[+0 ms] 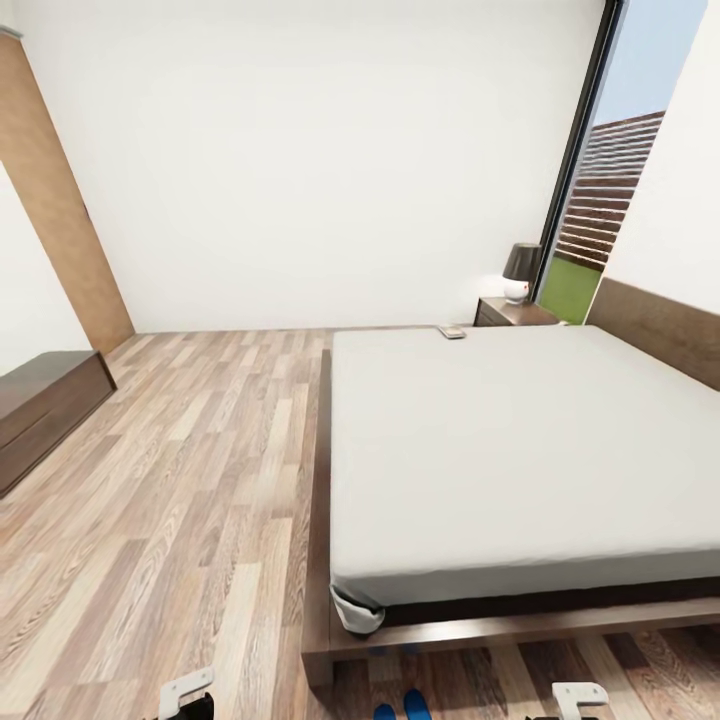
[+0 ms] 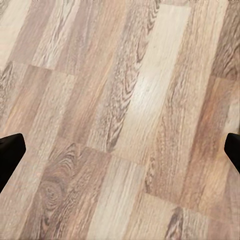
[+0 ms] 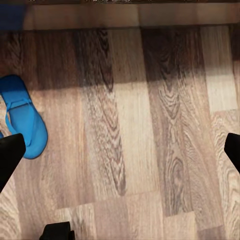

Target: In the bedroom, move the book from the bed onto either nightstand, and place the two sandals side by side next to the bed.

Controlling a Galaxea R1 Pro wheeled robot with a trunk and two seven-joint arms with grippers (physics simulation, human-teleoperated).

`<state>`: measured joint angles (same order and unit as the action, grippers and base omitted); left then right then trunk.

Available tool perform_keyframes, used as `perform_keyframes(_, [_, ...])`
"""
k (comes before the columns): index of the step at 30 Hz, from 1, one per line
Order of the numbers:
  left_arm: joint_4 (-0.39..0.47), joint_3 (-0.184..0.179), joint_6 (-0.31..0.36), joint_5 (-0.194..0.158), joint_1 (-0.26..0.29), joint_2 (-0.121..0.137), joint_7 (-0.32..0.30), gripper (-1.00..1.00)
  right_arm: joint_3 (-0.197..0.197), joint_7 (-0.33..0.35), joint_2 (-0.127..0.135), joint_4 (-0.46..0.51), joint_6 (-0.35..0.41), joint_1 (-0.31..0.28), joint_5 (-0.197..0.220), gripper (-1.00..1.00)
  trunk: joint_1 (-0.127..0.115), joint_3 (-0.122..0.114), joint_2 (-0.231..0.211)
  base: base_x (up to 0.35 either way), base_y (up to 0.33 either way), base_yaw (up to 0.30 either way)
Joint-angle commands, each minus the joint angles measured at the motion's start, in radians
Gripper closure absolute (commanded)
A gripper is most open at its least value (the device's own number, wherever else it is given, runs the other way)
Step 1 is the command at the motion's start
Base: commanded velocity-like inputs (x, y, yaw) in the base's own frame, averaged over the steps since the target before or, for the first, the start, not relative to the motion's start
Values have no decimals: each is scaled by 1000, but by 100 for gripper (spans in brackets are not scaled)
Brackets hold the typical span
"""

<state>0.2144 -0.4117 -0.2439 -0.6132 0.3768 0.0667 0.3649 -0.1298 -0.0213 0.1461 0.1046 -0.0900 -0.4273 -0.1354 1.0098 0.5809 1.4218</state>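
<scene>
The bed (image 1: 520, 450) has a plain off-white mattress on a dark wooden frame and fills the right of the head view. The book (image 1: 452, 331) lies flat near the middle of its far edge. Just beyond that edge stands the dark nightstand (image 1: 510, 313). Two blue sandals (image 1: 401, 708) peek in at the lower edge, on the floor by the bed's near side. One sandal (image 3: 22, 117) shows in the right wrist view, beside one finger of my right gripper (image 3: 120, 152), which is open and empty over the planks. My left gripper (image 2: 120, 152) is open over bare floor.
A lamp (image 1: 520, 270) with a dark shade stands on the nightstand. A long low dark cabinet (image 1: 40, 410) runs along the left wall, with a brown door (image 1: 60, 200) behind it. A tall window (image 1: 605, 200) is at the back right. Wood-plank floor (image 1: 200, 480) spreads left of the bed.
</scene>
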Motion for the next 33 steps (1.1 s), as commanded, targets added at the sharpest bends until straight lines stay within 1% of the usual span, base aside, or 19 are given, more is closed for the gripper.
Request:
perform_keyframes(1, [1,-9,-3,-8,0,1,5,-100,-8,-2,0,-2,-4,-1,-10,-100,-4,-2,-7,0,0,0])
perform_keyframes(4, [1,-9,-6,-8,0,1,5,-100,-8,-2,-1,-3,-5,-1,-11,-100,-16,-12,-28,0,0,0])
perform_keyframes(15, [1,-9,-9,-8,1,1,5,-100,-8,-2,-18,-5,-7,-1,-12,-100,-58,-46,-105,0,0,0])
perform_keyframes(33, [0,-9,-9,-8,-1,-1,5,-100,-8,-2,-28,-5,-7,0,-12,-100,-127,-103,-231,0,0,0])
